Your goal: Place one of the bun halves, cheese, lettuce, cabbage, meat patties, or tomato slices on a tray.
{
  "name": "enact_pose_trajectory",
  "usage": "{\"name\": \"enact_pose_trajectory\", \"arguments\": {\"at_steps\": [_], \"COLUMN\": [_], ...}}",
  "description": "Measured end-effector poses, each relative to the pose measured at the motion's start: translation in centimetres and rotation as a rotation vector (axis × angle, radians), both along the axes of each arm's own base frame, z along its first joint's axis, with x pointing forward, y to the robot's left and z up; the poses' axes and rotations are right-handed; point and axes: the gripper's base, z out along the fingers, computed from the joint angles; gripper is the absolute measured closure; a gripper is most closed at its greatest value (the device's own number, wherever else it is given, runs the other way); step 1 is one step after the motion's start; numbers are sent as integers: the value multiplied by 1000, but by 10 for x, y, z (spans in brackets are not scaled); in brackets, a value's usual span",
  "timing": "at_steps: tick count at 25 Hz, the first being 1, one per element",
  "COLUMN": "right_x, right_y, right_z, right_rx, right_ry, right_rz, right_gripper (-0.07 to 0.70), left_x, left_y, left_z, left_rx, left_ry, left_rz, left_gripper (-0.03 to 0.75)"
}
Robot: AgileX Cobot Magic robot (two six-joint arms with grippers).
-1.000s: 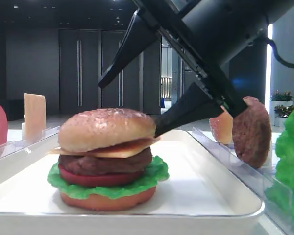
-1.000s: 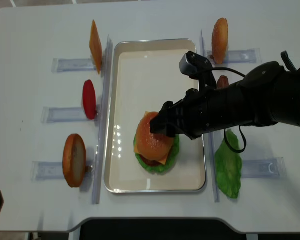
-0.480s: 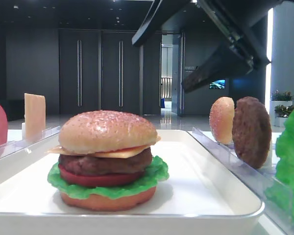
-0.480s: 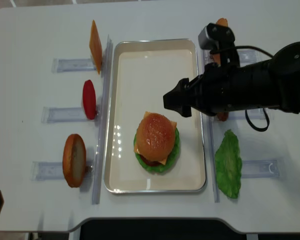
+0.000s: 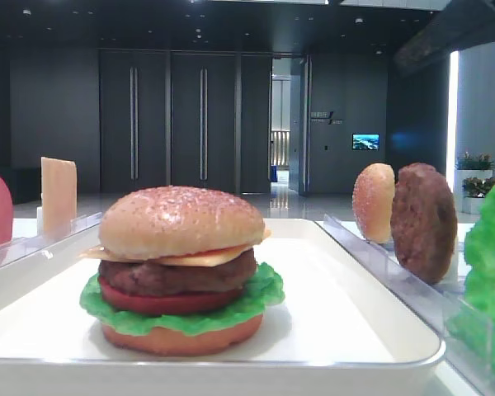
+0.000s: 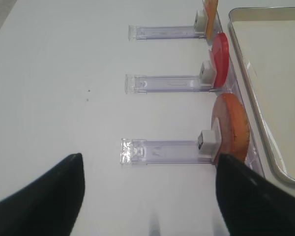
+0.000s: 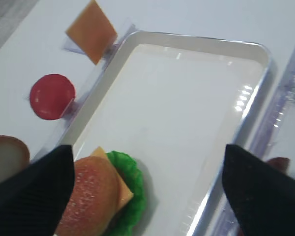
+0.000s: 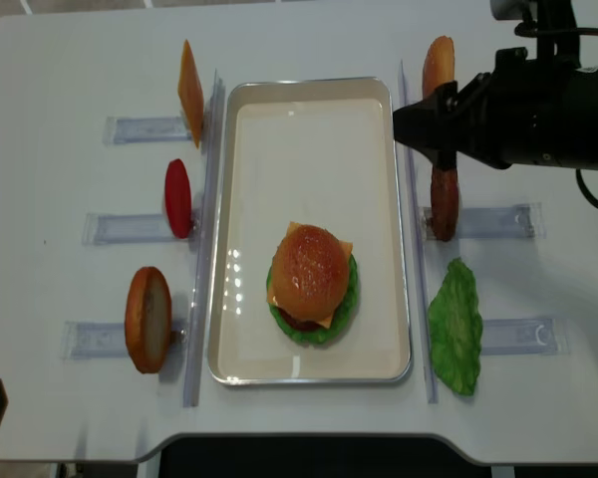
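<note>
Low front view: a second ago the right arm's black fingers straddled the bun top [image 5: 181, 221]; half a second ago they hung above it. Now only a dark edge of the arm shows at the upper right corner. The seeded bun top sits alone on the stack: cheese [image 5: 200, 256], patty, tomato, lettuce [image 5: 181, 317], bun base, all on the white tray [image 5: 346, 322]. A spare patty [image 5: 423, 221] and a spare bun [image 5: 373, 202] stand in holders on the right.

Right wrist view: the right gripper [image 7: 147, 189] has its fingers spread wide with nothing between them. The burger [image 7: 101, 196] lies beside the left fingertip, at the near end of the tray [image 7: 246, 103].

Left wrist view: the left gripper [image 6: 147, 196] also stands open and empty above bare worktop [image 6: 54, 88], with a standing bun half [image 6: 230, 127] just past the right fingertip and a tomato slice [image 6: 219, 58] beyond it.

Overhead view: the right arm has drawn back from the burger [image 8: 311, 282] to the far right rim, its fingers now over the spare bun's holder.

I judge the bun top released and this placement done.
</note>
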Motion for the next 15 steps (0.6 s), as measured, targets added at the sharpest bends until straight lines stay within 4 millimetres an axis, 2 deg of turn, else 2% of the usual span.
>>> {"name": "enact_pose_trajectory", "arguments": {"at_steps": [7, 15], "right_x": [11, 8], "right_y": [-52, -109], "right_z": [-9, -22], "right_rx": [-107, -292], "right_ry": [70, 193], "right_rz": [-154, -303], "right_gripper": [50, 50], "left_x": [0, 0], "left_y": [0, 0], "left_z": [0, 0], "left_rx": [0, 0], "left_ry": [0, 0], "left_rz": [0, 0], "left_gripper": [79, 79]}}
